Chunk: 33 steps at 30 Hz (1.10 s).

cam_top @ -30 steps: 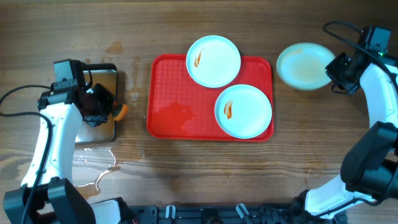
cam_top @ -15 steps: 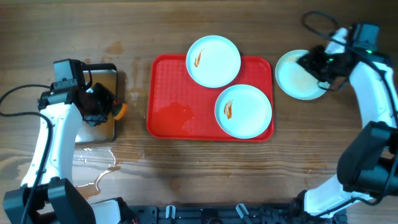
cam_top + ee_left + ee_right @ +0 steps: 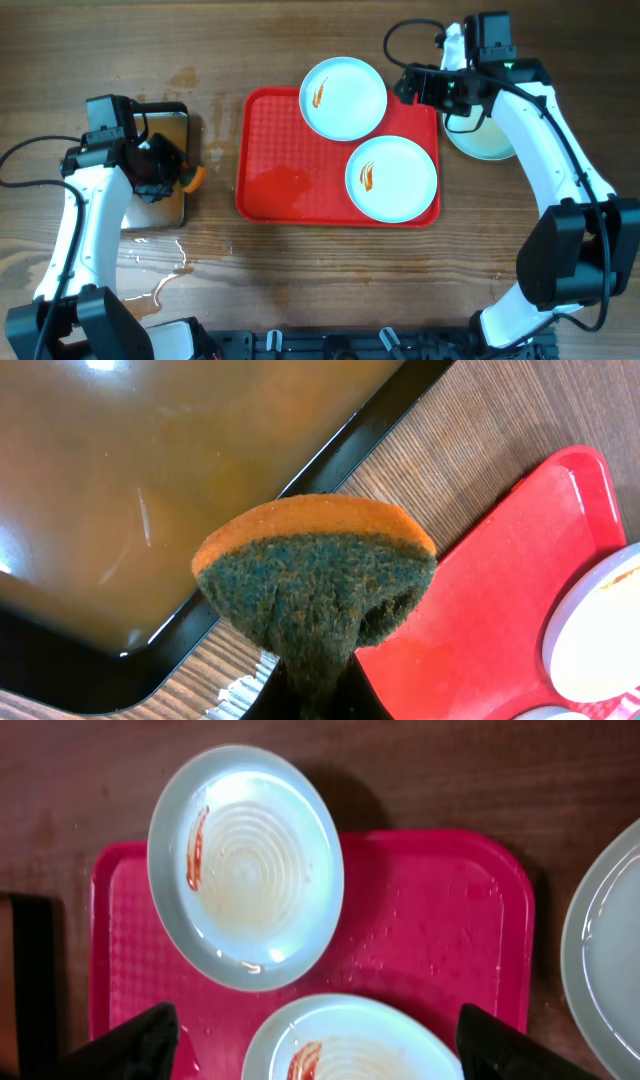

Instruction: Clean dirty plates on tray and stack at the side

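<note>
There are three plates, and two of them lie on the red tray (image 3: 290, 150). One plate (image 3: 343, 97) sits at the far edge of the tray and reaches a little over its rim. The second plate (image 3: 391, 178) lies in the near right corner of the tray. Each of these two has a small orange-red smear on its left part. The third plate (image 3: 478, 143) is off the tray, just beside its right edge on the wooden table (image 3: 300, 290). The right arm covers part of it, and its visible part shows no smear. The left half of the tray is bare and looks wet in the near part.

Left of the tray, well apart from it, lies one dark metal pan (image 3: 172, 125) with a black rim. A thin puddle of water (image 3: 165, 270) lies on the table, near to the left front corner of the tray.

The right gripper (image 3: 415, 88) hangs over the far right corner of the tray, just beside the far plate. Its fingers (image 3: 130, 1038) stand wide apart, and nothing is between them.

The left gripper (image 3: 168, 172) is above the pan, on the side towards the tray. It is closed on one sponge (image 3: 318, 575), orange on one face and dark green on the other, which is squeezed narrow where the fingers pinch it.
</note>
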### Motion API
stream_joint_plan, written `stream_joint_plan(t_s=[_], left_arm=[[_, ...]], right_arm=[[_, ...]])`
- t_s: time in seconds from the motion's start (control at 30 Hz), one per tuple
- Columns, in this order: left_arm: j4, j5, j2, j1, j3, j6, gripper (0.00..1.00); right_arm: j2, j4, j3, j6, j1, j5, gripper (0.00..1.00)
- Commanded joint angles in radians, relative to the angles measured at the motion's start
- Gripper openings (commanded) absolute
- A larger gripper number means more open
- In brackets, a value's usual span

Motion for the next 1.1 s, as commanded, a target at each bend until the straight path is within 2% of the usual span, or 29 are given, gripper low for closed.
stream_joint_plan(t_s=[0.0,0.07,0.2,0.33,0.73,1.07], left_arm=[[0.003,0.009,-0.011,0.003,-0.005,0.023,0.04],[0.003,0.009,-0.011,0.003,-0.005,0.023,0.04],[0.003,0.009,-0.011,0.002,-0.005,0.023,0.04],[0.003,0.009,-0.011,0.002,-0.005,0.023,0.04],[0.003,0.009,-0.011,0.002,-0.005,0.023,0.04],[0.003,0.009,-0.011,0.003,-0.005,0.023,0.04]], right_arm=[[0.026,0.081,-0.006,0.106,0.002,0.008,0.71],[0.036,0.101,-0.021,0.116,0.002,0.014,0.76],[0.078,0.125,-0.027,0.113,0.002,0.016,0.77],[0.146,0.126,-0.027,0.147,0.002,0.011,0.77],[0.29,0.228,-0.027,0.113,0.083,-0.036,0.76],[0.325,0.228,-0.027,0.145,0.12,0.016,0.73]])
